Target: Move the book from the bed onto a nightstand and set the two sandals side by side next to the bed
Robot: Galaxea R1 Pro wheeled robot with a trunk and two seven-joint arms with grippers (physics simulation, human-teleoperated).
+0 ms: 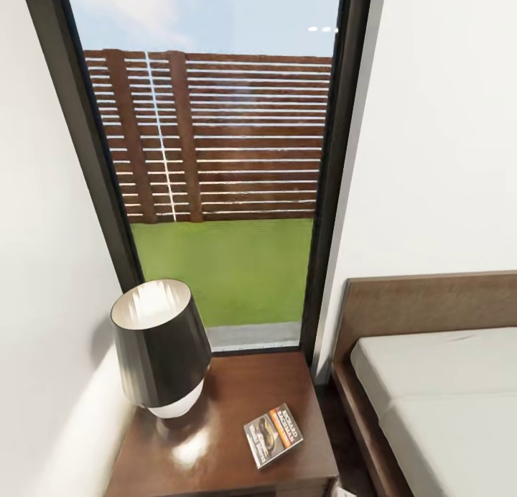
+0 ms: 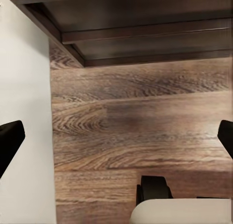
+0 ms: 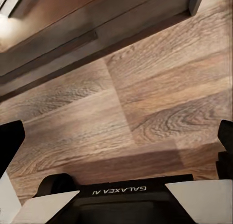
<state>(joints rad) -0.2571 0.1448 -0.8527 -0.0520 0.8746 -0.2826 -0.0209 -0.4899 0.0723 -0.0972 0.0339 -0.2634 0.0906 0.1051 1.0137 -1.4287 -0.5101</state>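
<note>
the book [image 1: 273,434] lies flat on the glossy nightstand [image 1: 237,389] beside a dark-shaded lamp [image 1: 159,346], under a tall window [image 1: 215,159]; the bed [image 1: 445,389] sits just right. both grippers [image 2: 116,136] [image 3: 116,136] hang wide open, empty, over the plank floor [image 3: 145,102].

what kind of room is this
Most likely a bedroom. A low bed with a light-grey mattress and dark wooden headboard stands beside a glossy dark nightstand, which carries a lamp and a small book. A tall window behind looks onto grass and a slatted fence.
</note>
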